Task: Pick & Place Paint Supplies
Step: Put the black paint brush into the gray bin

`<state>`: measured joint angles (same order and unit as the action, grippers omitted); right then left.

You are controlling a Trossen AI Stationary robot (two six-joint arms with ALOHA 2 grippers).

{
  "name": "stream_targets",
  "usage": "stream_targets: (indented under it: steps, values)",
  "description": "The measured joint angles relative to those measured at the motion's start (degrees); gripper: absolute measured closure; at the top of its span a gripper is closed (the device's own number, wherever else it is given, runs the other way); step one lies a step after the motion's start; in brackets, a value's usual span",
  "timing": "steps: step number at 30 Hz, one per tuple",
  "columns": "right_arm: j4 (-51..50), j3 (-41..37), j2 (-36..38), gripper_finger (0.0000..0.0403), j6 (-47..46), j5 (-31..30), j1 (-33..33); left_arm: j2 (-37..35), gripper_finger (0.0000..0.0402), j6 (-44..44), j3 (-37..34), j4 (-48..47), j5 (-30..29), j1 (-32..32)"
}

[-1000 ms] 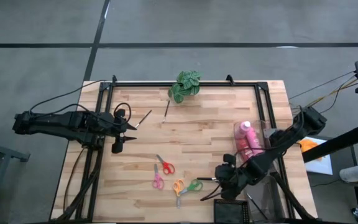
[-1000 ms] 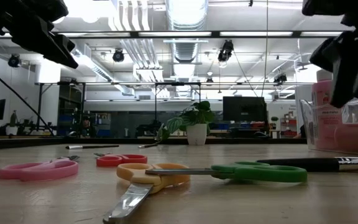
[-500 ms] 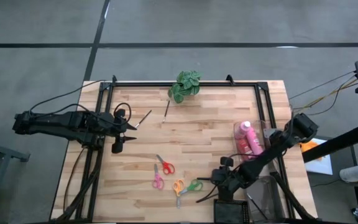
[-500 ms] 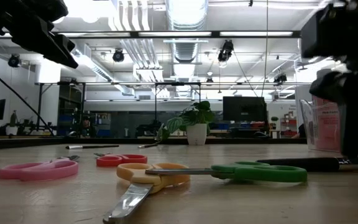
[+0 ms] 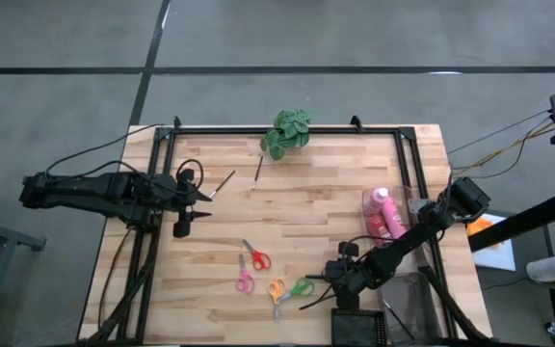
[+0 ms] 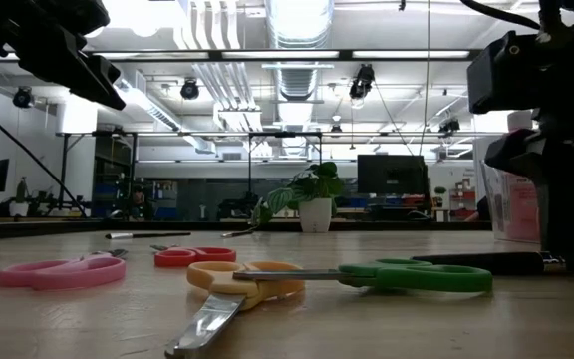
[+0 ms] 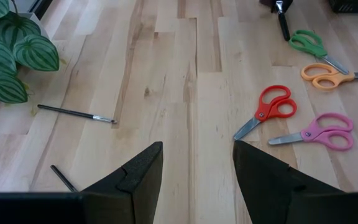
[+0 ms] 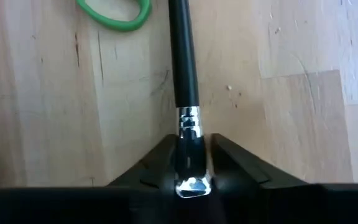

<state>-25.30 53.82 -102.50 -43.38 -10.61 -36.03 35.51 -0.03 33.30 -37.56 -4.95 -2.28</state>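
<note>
A black-handled brush lies flat on the table near its front right, its handle running toward the green scissors. My right gripper stands low over it, shut on its metal ferrule. Two thin brushes lie near the far edge. Pink bottles stand in a clear bin at the right. My left gripper hangs open above the table's left side, holding nothing. My right gripper pinches the brush's silver ferrule between its two fingers, one on each side. The fingers come steeply from above and lie across the brush. The brush lies along the table, handle pointing toward the green scissors.
Red, pink and orange scissors lie mid-table near the front. A potted leafy plant stands at the far edge. A dark box sits at the near edge beside the right arm.
My right gripper has come down to the table over the brush and tipped more steeply downward. The brush has stayed where it lay.
</note>
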Motion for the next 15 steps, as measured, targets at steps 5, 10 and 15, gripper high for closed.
stream_targets:
  steps: [5, 10, 15]
  values:
    - [-0.1, 0.0, 0.0, 0.0358, 0.1, -0.1, 0.0, 0.0, 0.0205, -0.2, 0.0, 0.0, 0.0, 0.0]
    - [-0.4, 0.0, -0.1, 0.0359, 0.0, -0.1, 0.0, 0.0, 0.0205, -0.2, 0.0, 0.0, 0.0, 0.0]
    - [-0.8, 0.0, 0.9, 0.0360, -0.1, -0.9, -0.1, 0.0, 0.0205, -0.1, 0.0, 0.0, 0.0, 0.0]
